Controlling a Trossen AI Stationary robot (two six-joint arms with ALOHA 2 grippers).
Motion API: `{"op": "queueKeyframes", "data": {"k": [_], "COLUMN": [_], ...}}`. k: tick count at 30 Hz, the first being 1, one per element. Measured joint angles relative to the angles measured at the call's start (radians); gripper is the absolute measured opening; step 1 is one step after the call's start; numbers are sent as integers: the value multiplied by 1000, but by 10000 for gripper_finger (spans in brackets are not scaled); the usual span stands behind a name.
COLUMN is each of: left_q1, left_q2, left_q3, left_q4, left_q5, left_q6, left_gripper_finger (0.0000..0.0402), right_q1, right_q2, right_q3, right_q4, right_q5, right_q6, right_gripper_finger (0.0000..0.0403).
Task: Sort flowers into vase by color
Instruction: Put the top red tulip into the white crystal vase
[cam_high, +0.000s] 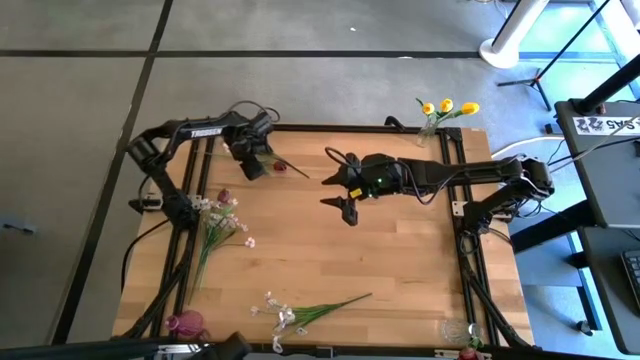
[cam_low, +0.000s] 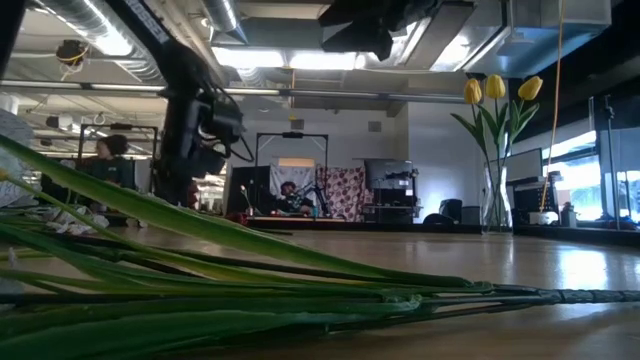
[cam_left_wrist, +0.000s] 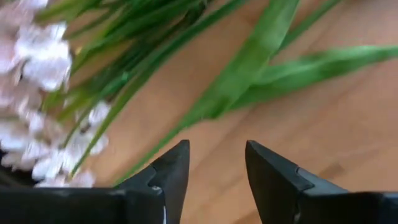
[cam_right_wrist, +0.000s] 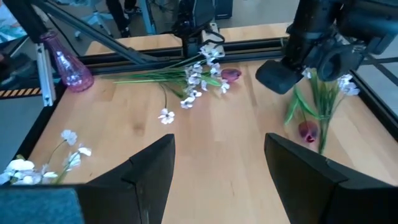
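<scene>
**Flower sorting: both claws empty above the worktop.**
Nearest, at 6 o'clock, a white spray (cam_high: 285, 315) lies loose; at 9, more white-pink blossoms (cam_high: 222, 215). The left claw (cam_high: 252, 168), at 11, hangs spread over a dark red tulip (cam_high: 281, 166); its tangled leaves risk dragging neighbouring stems along. The right claw (cam_high: 340, 192), centre, is wide open, holding nothing. At 1, yellow tulips (cam_high: 447, 106) stand in a vase (cam_high: 429, 131).

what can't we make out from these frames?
- Low view: leaves close to the lens block the tabletop; loose flower heads only partly visible.
- High view: clear vase at the bottom edge is small, contents unreadable.
- Left wrist view: white-pink blossoms blurred, cut by the edge; left gripper open over leaves and wood.
</scene>
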Motion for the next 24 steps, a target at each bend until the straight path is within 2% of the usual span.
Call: {"op": "queueKeyframes", "data": {"k": [8,14,18,24], "left_q1": [-6,-22,-58,-53], "left_q2": [78,91,93,123], "left_q3": [1,8,68,93], "left_q4": [131,126,85,106], "left_q5": [-33,-56,-97,-60], "left_q6": [40,47,46,76], "left_gripper_finger": [135,132,131,131], "right_q1": [0,0,0,0], "right_q2": [0,0,0,0], "right_q3": [0,0,0,0], "right_q4": [0,0,0,0], "right_q5": [9,9,9,9], "right_q6": [38,72,75,79], "right_gripper_finger": [248,248,248,248]}}
